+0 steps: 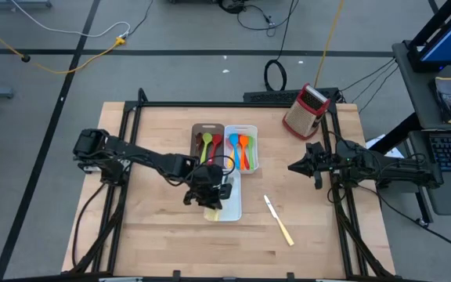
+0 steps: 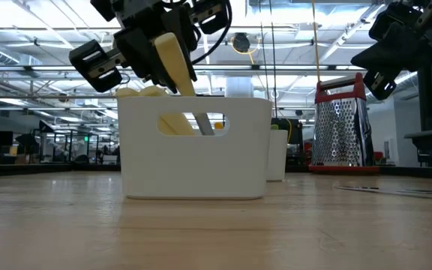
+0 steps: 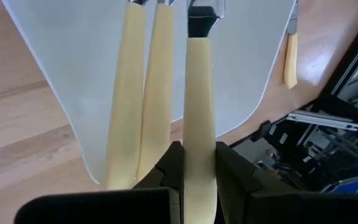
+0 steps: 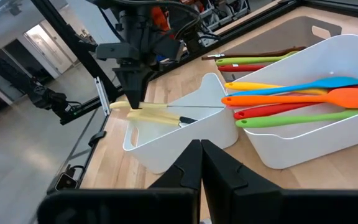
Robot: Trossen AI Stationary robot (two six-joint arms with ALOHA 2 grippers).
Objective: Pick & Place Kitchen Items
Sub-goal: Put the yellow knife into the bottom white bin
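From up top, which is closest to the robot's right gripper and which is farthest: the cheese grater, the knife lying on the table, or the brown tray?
1. Grater, just behind the right gripper.
2. Knife, on the table in front; nearly tied with the grater.
3. Brown tray, across toward the middle.

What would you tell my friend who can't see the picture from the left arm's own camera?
The left gripper has its jaws shut on a cream-handled knife, held over a white tray with two more cream knives inside. Another knife lies on the wooden table beyond.
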